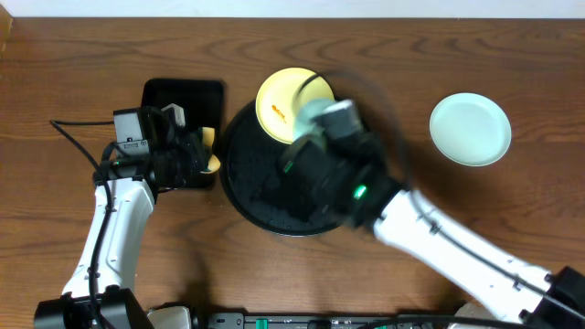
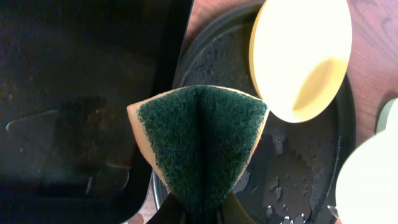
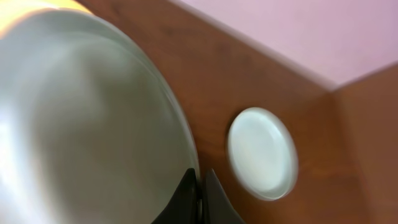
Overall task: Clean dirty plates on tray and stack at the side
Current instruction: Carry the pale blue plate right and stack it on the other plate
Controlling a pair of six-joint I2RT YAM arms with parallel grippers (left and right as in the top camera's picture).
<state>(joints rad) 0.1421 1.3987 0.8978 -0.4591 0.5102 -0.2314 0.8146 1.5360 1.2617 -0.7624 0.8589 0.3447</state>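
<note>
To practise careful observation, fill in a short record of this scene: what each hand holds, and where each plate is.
left hand: shut on sponge, by the small tray
right hand: shut on pale plate at its rim, above the round tray
yellow plate: on the round tray's far rim, orange smear
mint plate: flat on the table, right of the round tray
</note>
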